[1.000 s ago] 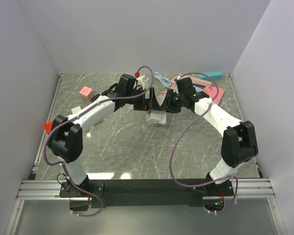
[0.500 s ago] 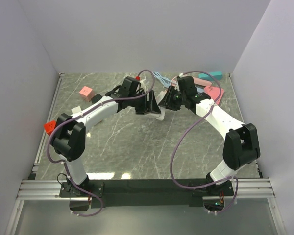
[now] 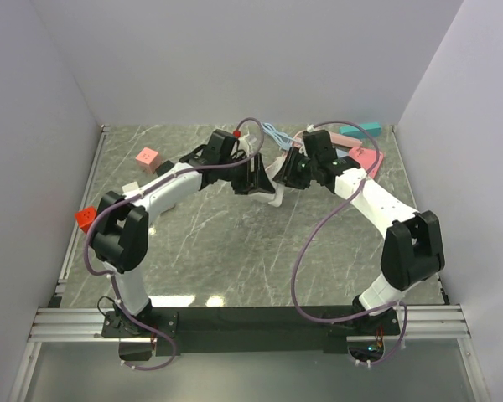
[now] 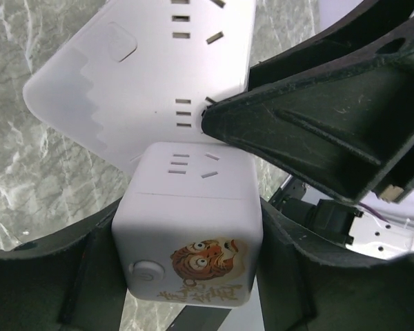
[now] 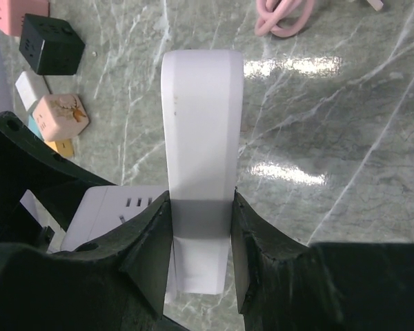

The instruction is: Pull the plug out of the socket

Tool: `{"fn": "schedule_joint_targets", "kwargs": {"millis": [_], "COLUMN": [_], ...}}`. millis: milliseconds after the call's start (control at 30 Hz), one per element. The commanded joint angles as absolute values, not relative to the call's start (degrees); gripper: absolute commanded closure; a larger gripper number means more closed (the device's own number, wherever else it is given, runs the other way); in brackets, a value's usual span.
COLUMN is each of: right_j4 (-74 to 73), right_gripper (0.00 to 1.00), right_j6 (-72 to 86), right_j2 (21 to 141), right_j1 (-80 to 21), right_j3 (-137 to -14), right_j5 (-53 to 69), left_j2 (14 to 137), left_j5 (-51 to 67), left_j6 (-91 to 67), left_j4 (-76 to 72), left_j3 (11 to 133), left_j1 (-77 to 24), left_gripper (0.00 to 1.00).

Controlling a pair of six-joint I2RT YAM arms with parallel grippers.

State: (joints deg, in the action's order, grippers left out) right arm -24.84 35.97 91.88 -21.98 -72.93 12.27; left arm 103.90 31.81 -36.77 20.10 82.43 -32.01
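Top cam's high at the near edge, looking down over my whole table (image 3: 235, 251). Wrist cams are in tight from opposite sides; both catch the power strip (image 4: 124, 76), left also the cube plug (image 4: 188, 227).

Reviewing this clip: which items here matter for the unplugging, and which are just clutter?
In the job: cube plug, white power strip.
Lying about: pink cube, black cube, pink cable coil, teal block, red cube.

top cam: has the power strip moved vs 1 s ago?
Yes. The power strip has shifted up the view, toward the back of the scene, and now sits closer to level with the fixed pink cube.
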Motion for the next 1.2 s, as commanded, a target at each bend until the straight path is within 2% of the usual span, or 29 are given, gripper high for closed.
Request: {"fn": "schedule_joint_targets", "kwargs": {"millis": [0,200,367,467,500,600,633,733,900,1167], "right_j4": [-28.7,-28.8,-30.5,-29.4,-29.3,-29.8,-30.0,-29.4,-28.6,-25.1], "right_gripper": [1.0,1.0,1.0,1.0,1.0,1.0,1.0,1.0,1.0,1.0], "right_j6": [30.1,26.2,22.2,22.6,22.9,24.4,25.2,27.8,29.7,33.4], "right_j2": [92.8,88.4,86.9,84.7,83.5,82.4,82.2,81.3,81.2,85.5], "right_j1": [-16.6,-11.8,-11.5,-10.7,-10.2,-9.0,-8.5,-5.1,-1.6,2.7], "right_j3": [-72.8,-69.6,-73.0,-73.4,-73.4,-73.6,-73.5,-72.0,-70.4,-68.8], "right_j5": [-2.1,-6.1,-6.9,-2.9,-2.2,-2.4,-2.4,-1.3,1.1,6.6], "left_j2": [98.1,95.3,96.3,95.9,95.3,96.0,96.5,99.0,99.6,105.9], "left_j5": [37.3,48.7,49.9,44.1,37.3,29.6,23.5,17.2,13.0,8.2], "left_j6": [-34.1,-33.5,-28.1,-27.7,-28.5,-30.3,-30.8,-32.4,-33.8,-34.9], "left_j4": [21.6,21.9,29.0,31.4,30.9,32.5,32.9,34.2,29.6,28.3], "left_j3": [83.7,83.0,91.0,93.4,93.1,91.2,90.0,86.9,80.8,81.4], "left_j1": [-26.5,-14.4,-13.6,-12.4,-10.6,-6.8,-4.2,2.3,11.1,15.7], "left_gripper": [1.0,1.0,1.0,1.0,1.0,1.0,1.0,1.0,1.0,0.99]}}
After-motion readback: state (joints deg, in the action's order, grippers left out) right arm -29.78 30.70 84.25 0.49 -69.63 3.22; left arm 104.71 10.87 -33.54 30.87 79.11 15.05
